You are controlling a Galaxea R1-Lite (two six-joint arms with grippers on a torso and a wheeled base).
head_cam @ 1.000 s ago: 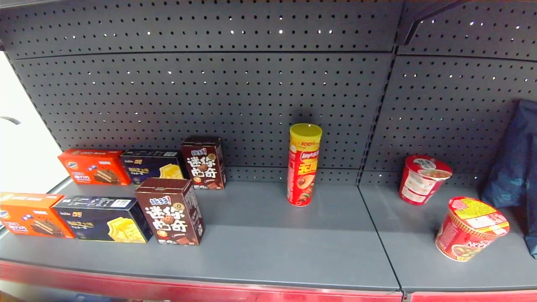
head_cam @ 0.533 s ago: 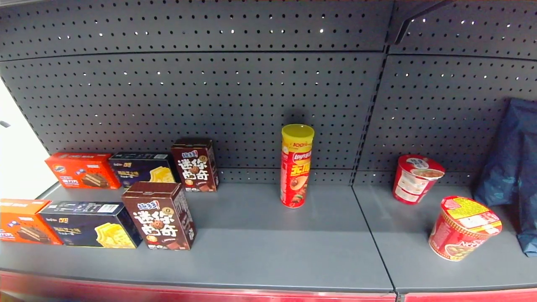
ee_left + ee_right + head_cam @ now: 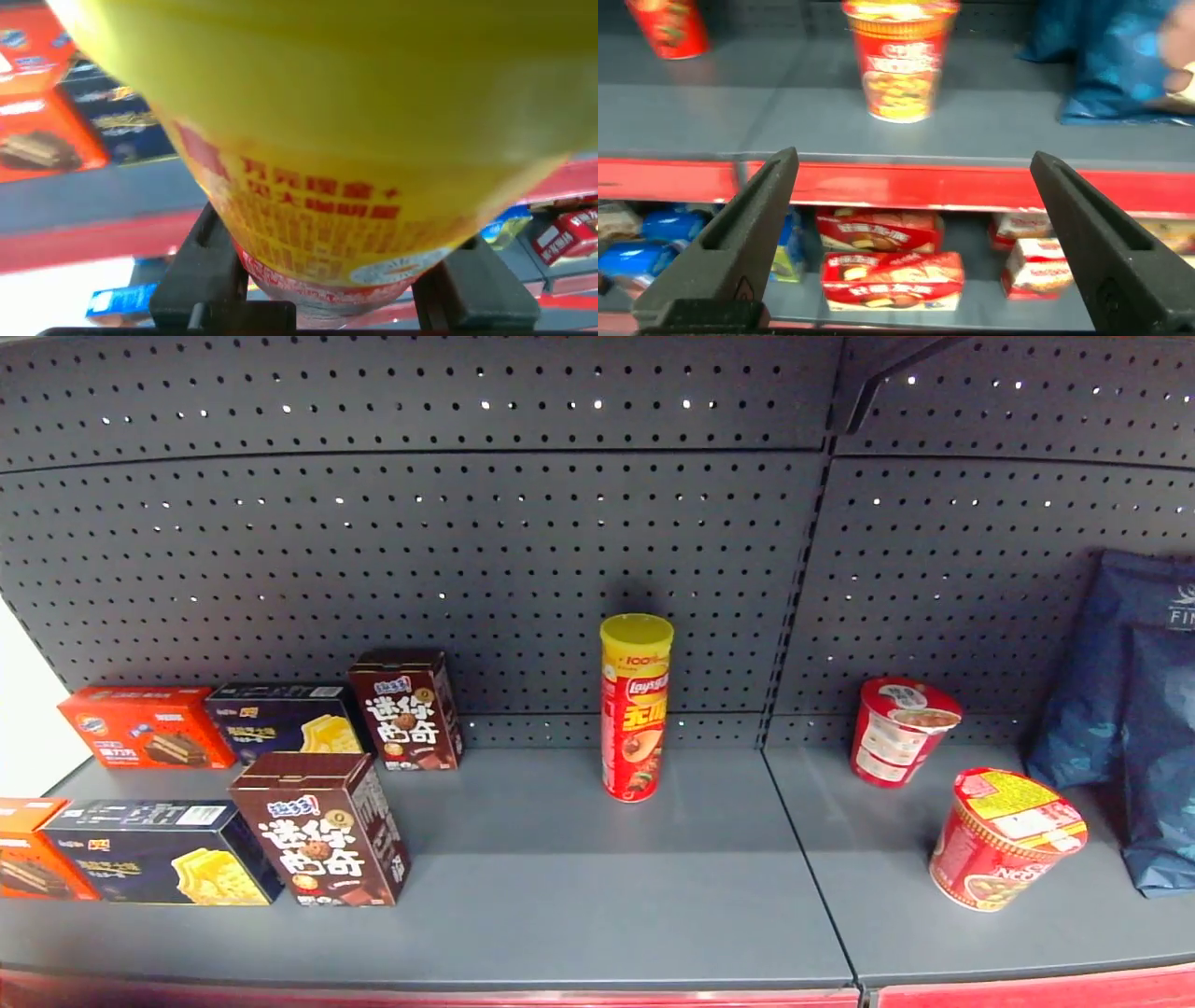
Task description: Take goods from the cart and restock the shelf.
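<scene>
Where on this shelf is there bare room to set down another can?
Widest bare patch: shelf between the front brown box and the upright chip can, through to the front noodle cup. Crowded: boxes at left, blue bags at right.

The widest free stretch of the shelf [image 3: 560, 896] runs along its front, between the near brown box [image 3: 322, 831] and the near noodle cup [image 3: 1004, 840]. Farther back an upright chip tube [image 3: 635, 709] splits that gap, with bare deck on either side up to the rear brown box [image 3: 406, 709] and the rear noodle cup [image 3: 896, 733]. Blue bags [image 3: 1139, 709] block the far right. A yellow can [image 3: 327, 112] fills the left gripper [image 3: 322, 280] from finger to finger.
</scene>
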